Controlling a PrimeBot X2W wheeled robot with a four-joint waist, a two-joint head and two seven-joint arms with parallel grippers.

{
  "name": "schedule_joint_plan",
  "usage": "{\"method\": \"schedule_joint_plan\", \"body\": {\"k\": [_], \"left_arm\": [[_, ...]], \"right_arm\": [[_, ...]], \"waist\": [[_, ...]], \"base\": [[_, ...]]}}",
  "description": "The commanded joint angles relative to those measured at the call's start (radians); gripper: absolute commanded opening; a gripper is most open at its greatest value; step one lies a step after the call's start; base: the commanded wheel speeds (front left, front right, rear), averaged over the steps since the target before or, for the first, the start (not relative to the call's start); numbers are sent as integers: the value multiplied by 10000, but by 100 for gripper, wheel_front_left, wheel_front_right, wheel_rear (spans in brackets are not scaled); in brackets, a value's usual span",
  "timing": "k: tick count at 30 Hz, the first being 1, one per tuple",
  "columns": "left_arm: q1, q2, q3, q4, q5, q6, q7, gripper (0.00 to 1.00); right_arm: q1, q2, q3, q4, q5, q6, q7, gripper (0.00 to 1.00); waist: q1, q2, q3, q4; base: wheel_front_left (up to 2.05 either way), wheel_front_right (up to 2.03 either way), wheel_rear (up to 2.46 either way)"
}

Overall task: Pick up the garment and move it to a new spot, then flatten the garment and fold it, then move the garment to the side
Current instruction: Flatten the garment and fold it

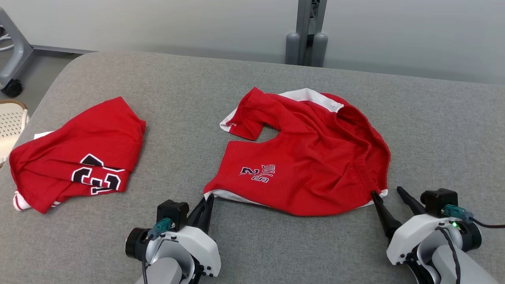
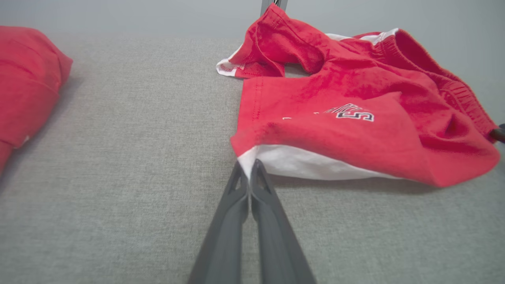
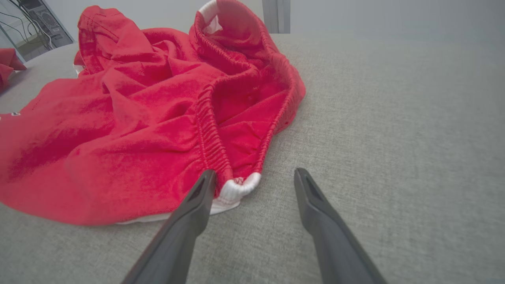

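Red shorts [image 1: 311, 157] with white trim lay crumpled near the middle of the grey cloth-covered table [image 1: 252, 79], the elastic waistband gaping open on the right and one leg folded back over itself at the far left. The left gripper [image 1: 208, 199] was clenched on the white hem at the near left corner of the red shorts; in the left wrist view its two dark fingers [image 2: 236, 205] met with the white edge pinched between the tips. The right gripper [image 1: 386, 191] stood released at the near right corner. One finger touched the red cloth beside the white end of the waistband [image 3: 240, 187], and the other rested on bare table.

Well apart to the left lay a folded red jersey [image 1: 79, 154], clear of both arms. Nothing stood between the grippers and the shorts. Beyond the far edge rose a grey post [image 1: 305, 35], and at the far left a grey frame leg ended on a black caster [image 1: 12, 88].

The dark print on the shorts [image 1: 258, 173] sat sideways to the head camera – a number and a word, too small to read with certainty. The jersey's large number [image 1: 98, 177] was half lost in the fold. A cream perforated object [image 1: 10, 126] was cut off by the left edge – I could not tell what it was.
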Motion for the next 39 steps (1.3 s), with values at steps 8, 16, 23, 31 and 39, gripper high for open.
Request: {"method": "schedule_joint_plan", "body": {"k": [8,16,23,31,39], "left_arm": [[47,25,75,-54,86,-84,-32,0],[45,25,36,-168,11,-3,-32,3],[80,24,77,-205,36,71,-32,2],[275,24,724,-980,441,184,-34,0],[406,21,1504,-2551,578,93,-32,0]], "right_arm": [[-256,-181,435,116,1132,3,-27,100],[-418,-221,1025,292,1925,3,-28,28],[-543,-273,1282,142,2599,3,-28,0],[-443,-242,1155,-788,4071,3,-27,0],[-1082,-614,980,-2286,5950,5,484,0]], "waist": [[0,0,22,44],[0,0,28,83],[0,0,-34,-28],[0,0,-652,-439],[0,0,-1536,-983]], "base": [[0,0,0],[0,0,0],[0,0,0],[0,0,0],[0,0,0]]}}
